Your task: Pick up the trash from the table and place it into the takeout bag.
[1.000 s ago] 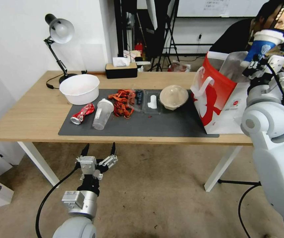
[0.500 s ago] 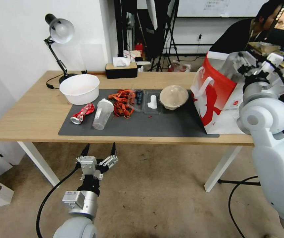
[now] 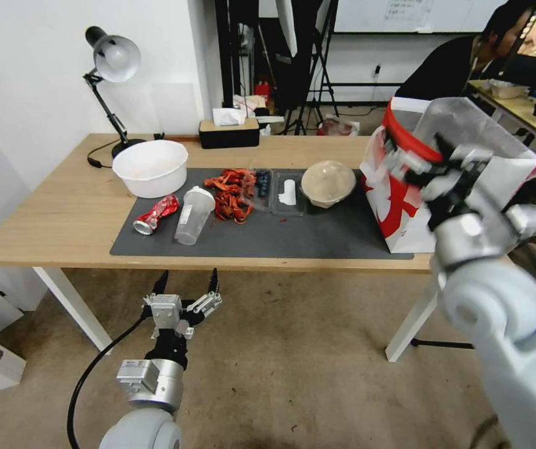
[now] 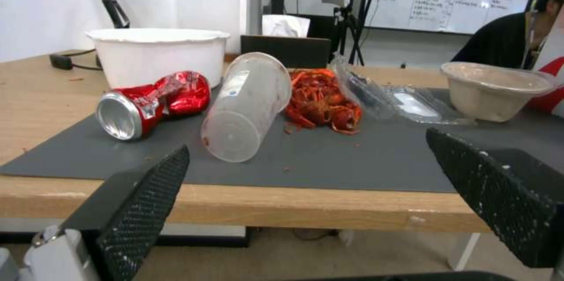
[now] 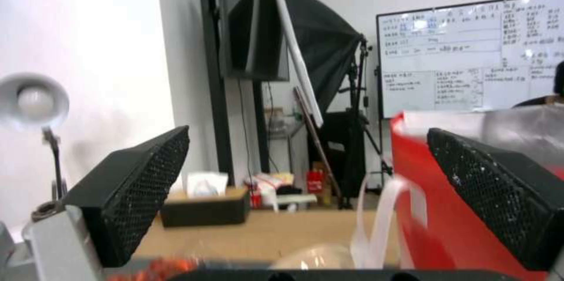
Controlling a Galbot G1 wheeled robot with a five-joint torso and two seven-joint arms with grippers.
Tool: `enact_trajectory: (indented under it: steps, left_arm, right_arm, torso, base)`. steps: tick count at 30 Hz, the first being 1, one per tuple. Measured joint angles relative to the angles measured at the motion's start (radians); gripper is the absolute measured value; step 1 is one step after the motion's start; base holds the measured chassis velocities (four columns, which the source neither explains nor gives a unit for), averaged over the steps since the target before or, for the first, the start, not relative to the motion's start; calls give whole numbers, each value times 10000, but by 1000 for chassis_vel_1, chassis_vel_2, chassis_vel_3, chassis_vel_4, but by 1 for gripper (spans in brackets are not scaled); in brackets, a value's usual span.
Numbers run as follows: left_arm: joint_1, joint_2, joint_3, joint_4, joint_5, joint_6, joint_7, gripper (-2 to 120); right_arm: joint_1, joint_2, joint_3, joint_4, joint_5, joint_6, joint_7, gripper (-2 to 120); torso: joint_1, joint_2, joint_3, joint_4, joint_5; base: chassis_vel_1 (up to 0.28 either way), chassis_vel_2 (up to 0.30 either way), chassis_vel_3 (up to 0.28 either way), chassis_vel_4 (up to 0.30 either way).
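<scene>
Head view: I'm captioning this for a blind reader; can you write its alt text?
The right gripper, open and empty, hangs in front of the takeout bag at the table's right end. On the grey mat lie a crushed red can, shaker cup and lidded bowl; the left gripper waits open below the table edge.

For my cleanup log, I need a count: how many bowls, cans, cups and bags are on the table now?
Bowls: 2, a white bowl and a lidded bowl
Cans: 1, the crushed can
Cups: 1, the clear cup on its side
Bags: 1, the bag
Total: 5
</scene>
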Motion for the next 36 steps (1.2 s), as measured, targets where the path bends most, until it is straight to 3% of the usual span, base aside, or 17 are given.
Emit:
enact_trajectory:
  steps: [6, 9, 18, 29, 36]
  left_arm:
    - [7, 27, -15, -18, -22, -25, -2, 100]
    - [13, 52, -45, -23, -46, -51, -8, 100]
    - [-29, 61, -54, 11, -91, -68, -17, 100]
    - [-47, 54, -32, 71, -91, -73, -19, 100]
    - [-27, 53, -35, 96, -87, -107, -19, 100]
  right_arm:
    - [-1549, 402, -156, 55, -1562, 834, 121, 100]
    - [-2591, 620, -358, -347, -2525, 1702, 411, 100]
    - [-4077, 1104, -563, -1371, -3070, 2982, 650, 100]
    - [-3947, 1260, -710, -1787, -3108, 3189, 692, 100]
    - [-3136, 1331, -944, -1706, -2434, 2643, 1060, 100]
  torso:
    - [0, 0, -1, 1, 2]
    - [0, 0, -1, 1, 1]
    - [0, 0, -1, 0, 1]
    - [0, -2, 1, 1, 1]
    - [1, -2, 1, 1, 1]
  base:
    - [0, 0, 0, 0]
    - [0, 0, 0, 0]
    - [0, 0, 0, 0]
    - [0, 0, 0, 0]
    - [0, 0, 0, 0]
